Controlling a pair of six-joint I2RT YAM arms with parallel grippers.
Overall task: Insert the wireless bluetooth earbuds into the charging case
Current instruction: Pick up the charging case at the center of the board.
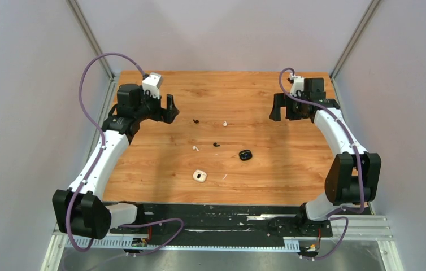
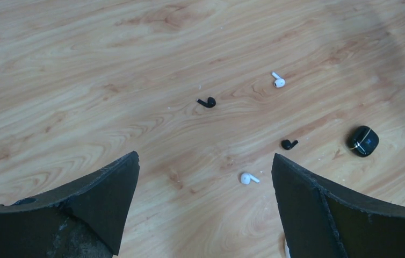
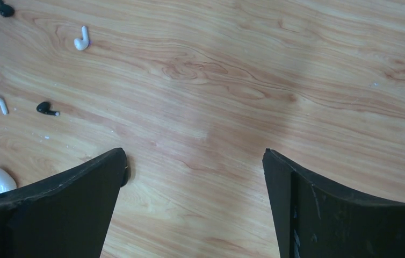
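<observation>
With the left gripper [image 1: 167, 110] and the right gripper [image 1: 281, 108] both hovering wide open and empty, the four earbuds [image 1: 216, 144] are lying scattered left of and beyond the black case [image 1: 245, 154], the far black earbud [image 1: 196, 121] sitting nearest the left gripper.

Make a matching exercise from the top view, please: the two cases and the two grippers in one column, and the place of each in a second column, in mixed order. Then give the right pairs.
Things
1. white case
2. black case
3. left gripper
4. right gripper

Places
a. over the far right part of the table, open
b. the case nearer to the table's near edge
c. over the far left part of the table, open
d. just right of a black earbud, mid-table

Pairs: 1-b, 2-d, 3-c, 4-a
</observation>
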